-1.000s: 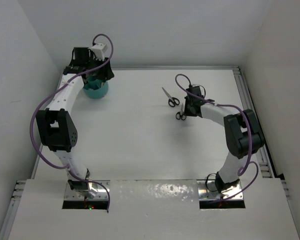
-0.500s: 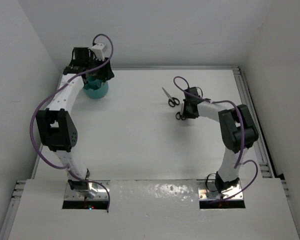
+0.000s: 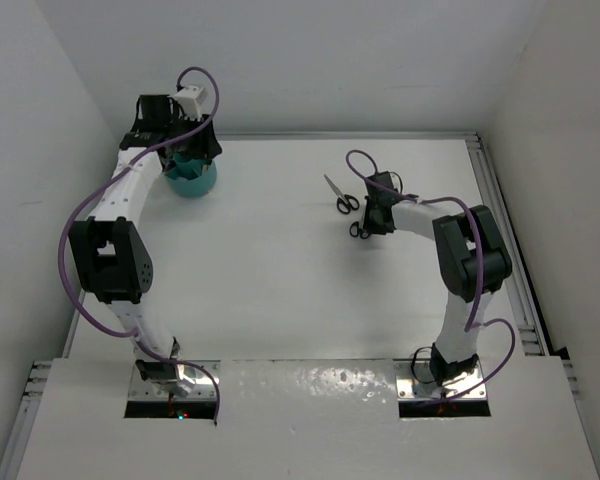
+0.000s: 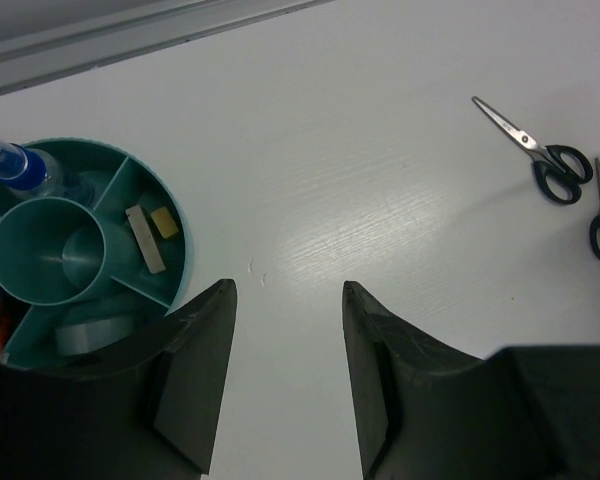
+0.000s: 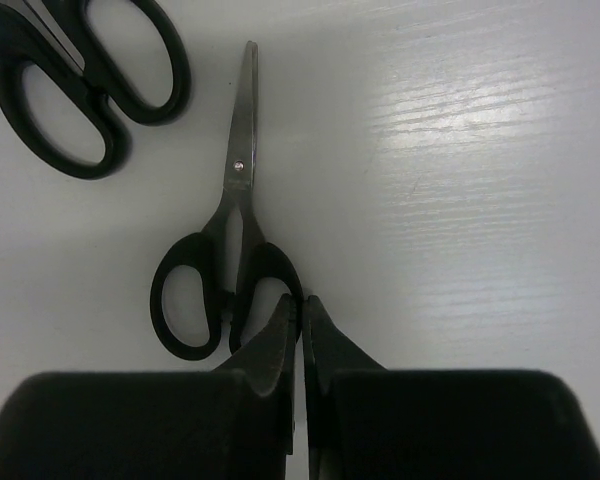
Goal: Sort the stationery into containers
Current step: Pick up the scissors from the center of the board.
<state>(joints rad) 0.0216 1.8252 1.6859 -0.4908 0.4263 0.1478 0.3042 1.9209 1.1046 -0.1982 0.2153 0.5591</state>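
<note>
Two black-handled scissors lie on the white table. One pair (image 5: 230, 250) points away from my right gripper (image 5: 302, 300), which is shut with its tips against the outer edge of that pair's right handle loop; nothing shows between its fingers. The other pair (image 5: 80, 80) lies at the upper left. From above, they are the farther pair (image 3: 337, 193) and the nearer pair (image 3: 360, 230) at my right gripper (image 3: 370, 222). The teal organiser cup (image 4: 180, 235) holds a blue-capped glue bottle (image 4: 10, 165), a white eraser (image 4: 145, 238), a tan eraser (image 4: 163, 222) and a tape ring (image 4: 85, 335). My left gripper (image 4: 285, 290) hangs open and empty beside the cup.
The cup (image 3: 192, 180) stands in the far left corner under my left arm, close to the back wall rail (image 4: 130, 30). A metal rail (image 3: 495, 220) runs along the table's right edge. Both scissors (image 4: 540, 155) show far to the right in the left wrist view.
My right gripper has shut at the nearer scissors' handle, and the right arm's elbow has drawn in to the left. My left arm has shifted slightly near the cup.
</note>
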